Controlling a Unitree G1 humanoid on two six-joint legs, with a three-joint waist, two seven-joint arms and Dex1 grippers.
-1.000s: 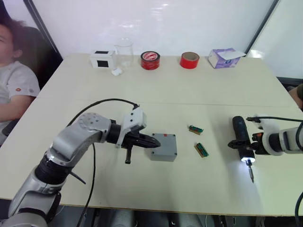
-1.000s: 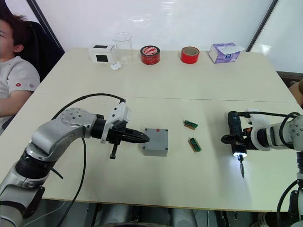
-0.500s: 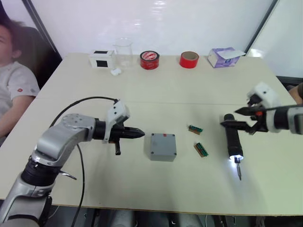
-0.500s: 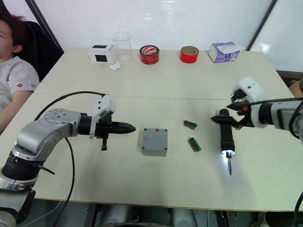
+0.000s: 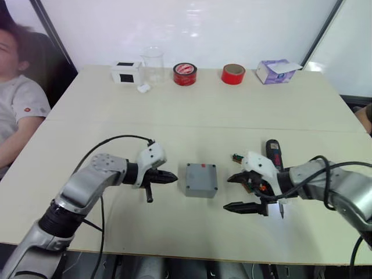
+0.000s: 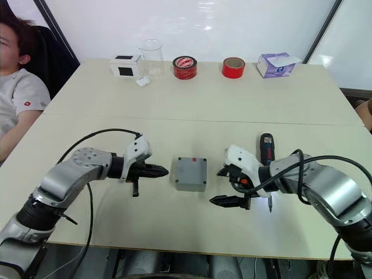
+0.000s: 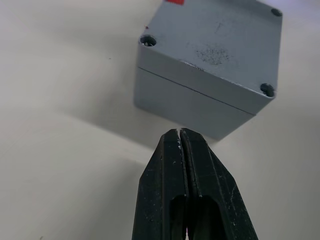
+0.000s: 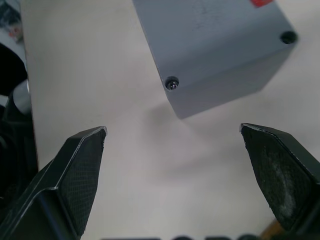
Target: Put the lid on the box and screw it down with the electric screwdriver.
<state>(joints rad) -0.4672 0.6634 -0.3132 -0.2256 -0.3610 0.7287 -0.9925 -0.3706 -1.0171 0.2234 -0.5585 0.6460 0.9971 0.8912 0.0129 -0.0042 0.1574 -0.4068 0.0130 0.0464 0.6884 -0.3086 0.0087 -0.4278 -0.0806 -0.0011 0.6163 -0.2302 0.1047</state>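
- Near the front edge of the bench, the right gripper [image 6: 228, 186] has its two fingers spread wide and holds nothing; it points at the box [image 6: 191, 174] from the right-hand side.
- At the middle of the bench the box sits with the lid [image 7: 215, 47] already on it, the seam closed all around as far as I can see.
- On the left side of the box, the left gripper [image 5: 170, 178] is pressed fully together, empty, with its tip just beside the box wall.
- The electric screwdriver [image 6: 265, 148] lies on the bench behind the right arm; I judge the right gripper must fetch it, then bring the bit straight down into a corner hole while the left one steadies the box.
- Its bit end shows past the right gripper, and I cannot tell if every corner hole has a screw.
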